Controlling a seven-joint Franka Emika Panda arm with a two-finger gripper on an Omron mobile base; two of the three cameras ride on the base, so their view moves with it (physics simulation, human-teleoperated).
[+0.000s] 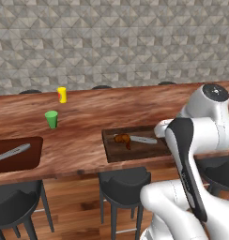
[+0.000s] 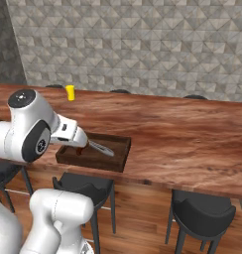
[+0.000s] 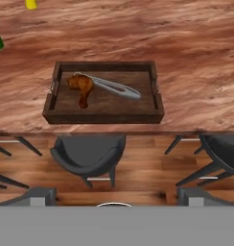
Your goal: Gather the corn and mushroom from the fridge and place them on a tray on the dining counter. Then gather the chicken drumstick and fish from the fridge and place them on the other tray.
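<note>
The counter (image 1: 88, 136) is stretching wide ahead of and below the claw, its near edge running just under the hand. The arm (image 1: 187, 154) is rising from the base, folding at a high elbow and reaching forward so that the hand is hanging back from the counter edge, above the stools (image 3: 90, 156), and looking down at it. The tray (image 3: 103, 115) is sitting on the counter straight ahead of the claw, near the edge. A second tray (image 1: 27, 159) is lying well off to the claw's left. The claw (image 2: 83, 144) is standing wide apart and gripping nothing. A pair of tongs (image 3: 109, 86) is lying slantwise in the tray ahead of the claw, and the drumstick (image 3: 81, 86) is resting in the same tray, touching the tongs' left end. A green cup (image 1: 51, 119) and a yellow cup (image 1: 62, 94) are standing farther out on the counter, to the claw's left.
</note>
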